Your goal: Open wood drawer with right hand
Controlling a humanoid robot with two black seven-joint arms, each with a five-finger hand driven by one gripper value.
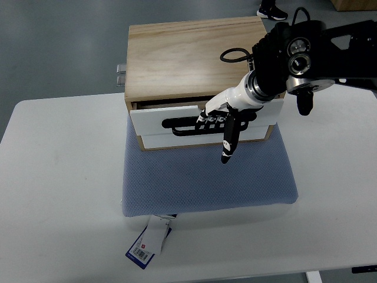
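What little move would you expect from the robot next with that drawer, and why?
Probably a steady pull toward the robot's side. The right hand has its fingers hooked into the black slot handle of the white drawer front, and the drawer of the light wooden box shows only a narrow dark gap, barely open. The blue padded mat ahead lies free.

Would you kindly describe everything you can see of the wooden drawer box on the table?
The wooden drawer box is a light, plain-grained wood case standing on a blue-grey padded mat on the white table. Its single drawer has a white front with a long black slot handle and is pulled out slightly, leaving a dark gap under the top. The right hand has its fingers hooked into the handle, its thumb pointing down over the front. Metal fittings protrude from its left side.
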